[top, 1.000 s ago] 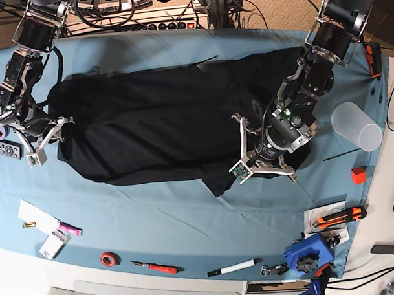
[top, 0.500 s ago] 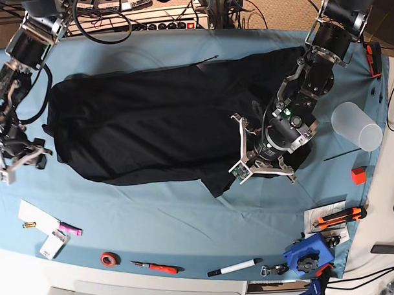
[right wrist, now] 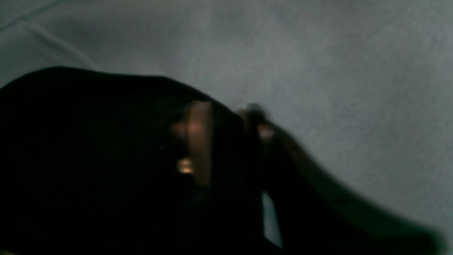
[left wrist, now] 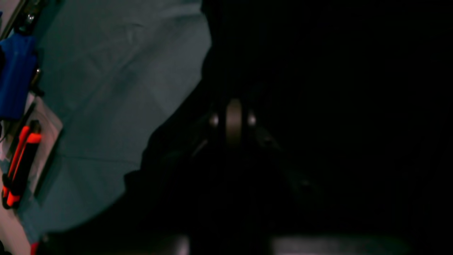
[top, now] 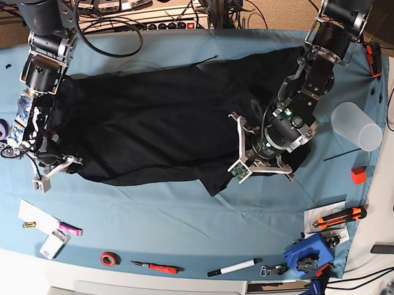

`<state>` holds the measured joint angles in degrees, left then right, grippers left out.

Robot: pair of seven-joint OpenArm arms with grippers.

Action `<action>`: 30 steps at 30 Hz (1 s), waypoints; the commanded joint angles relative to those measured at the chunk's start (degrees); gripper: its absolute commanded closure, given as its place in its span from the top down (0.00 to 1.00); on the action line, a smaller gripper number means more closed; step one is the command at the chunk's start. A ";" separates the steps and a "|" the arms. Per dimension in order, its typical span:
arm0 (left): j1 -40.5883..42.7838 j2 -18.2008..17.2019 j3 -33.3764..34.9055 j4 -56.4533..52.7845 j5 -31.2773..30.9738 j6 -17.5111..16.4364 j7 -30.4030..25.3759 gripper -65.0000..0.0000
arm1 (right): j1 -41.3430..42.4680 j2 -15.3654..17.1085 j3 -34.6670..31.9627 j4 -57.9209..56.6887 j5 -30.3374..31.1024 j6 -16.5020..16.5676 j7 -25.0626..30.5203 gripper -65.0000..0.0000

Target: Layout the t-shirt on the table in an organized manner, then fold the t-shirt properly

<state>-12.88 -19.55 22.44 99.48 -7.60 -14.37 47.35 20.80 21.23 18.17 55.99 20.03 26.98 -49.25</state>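
1. Since a moment ago, the right gripper [top: 55, 167] has swung back in from the bare cloth beyond the shirt's end and now sits at the lower corner of the t-shirt [top: 164, 129] on the base view's left; the left gripper [top: 261, 159] has not shifted.
2. Right wrist view: the right arm's two fingers [right wrist: 200, 141] stand a narrow gap apart with a ridge of black fabric between them, closing onto the shirt's edge.
3. Left wrist view: the left jaws are pressed together, deep in dark fabric, and appear to pinch a fold of the shirt, though the picture is too dark to be sure.
4. Black and rumpled, the t-shirt lies spread lengthwise across the far half of the table [top: 186, 212], one flap trailing toward the near edge by the left gripper.
5. Along the table's near edge lie a red tape roll [top: 110, 258], a marker pen [top: 235, 267] and an orange-handled knife [top: 340, 217]; a clear plastic cup [top: 356, 125] lies on its side near the right end.
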 commanded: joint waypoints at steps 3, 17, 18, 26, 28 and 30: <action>-1.27 -0.13 -0.33 0.92 0.70 0.44 -1.29 0.00 | 0.33 0.37 -0.07 3.06 -3.21 -0.04 -3.17 0.00; -9.88 -0.17 -0.87 0.94 2.03 5.60 0.57 0.00 | 5.44 0.70 -0.07 15.08 -1.79 0.57 3.93 0.00; -10.16 -0.28 -0.87 0.94 2.01 5.62 1.79 0.00 | 5.64 0.72 -0.07 15.19 -0.76 0.92 3.67 0.00; -9.97 -0.31 -0.87 2.32 1.20 5.64 11.76 0.00 | 5.18 0.66 -0.07 21.62 9.97 5.86 -5.46 0.00; -8.92 -0.33 -0.87 4.07 1.22 6.54 12.39 0.00 | 4.22 0.66 -0.07 24.63 11.08 5.84 -7.78 0.00; -6.71 -0.31 -0.87 6.88 1.42 7.34 12.39 0.00 | 2.69 0.68 0.07 27.85 12.00 5.84 -10.23 0.00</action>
<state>-18.44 -19.59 22.00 105.58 -6.55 -7.18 60.45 22.02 20.91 17.96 83.05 31.09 32.64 -60.93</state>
